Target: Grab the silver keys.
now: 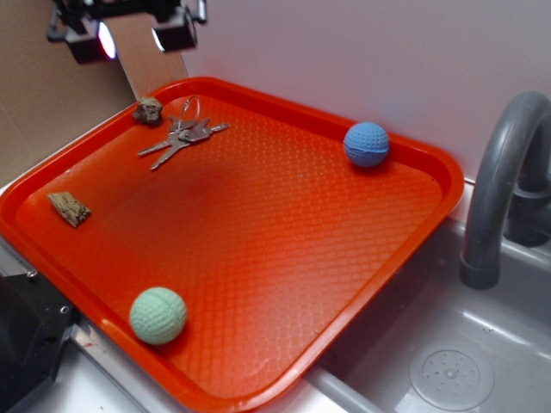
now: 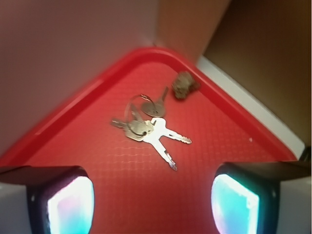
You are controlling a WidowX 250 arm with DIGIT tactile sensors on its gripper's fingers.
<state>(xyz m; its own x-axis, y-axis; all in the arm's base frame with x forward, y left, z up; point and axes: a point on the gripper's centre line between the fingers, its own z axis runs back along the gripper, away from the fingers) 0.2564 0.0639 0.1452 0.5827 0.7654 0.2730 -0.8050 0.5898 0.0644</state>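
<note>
On the orange tray (image 1: 284, 284), silver keys (image 2: 148, 127) lie below the spread, empty claw (image 2: 151, 202).

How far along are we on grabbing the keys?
Done: the gripper is lined up above the tray's far corner, fingers open, with the silver keys centred in the wrist view. In hand: nothing; the keys lie flat on the tray beside the small rock. Left: descend, close on them, lift.
</note>
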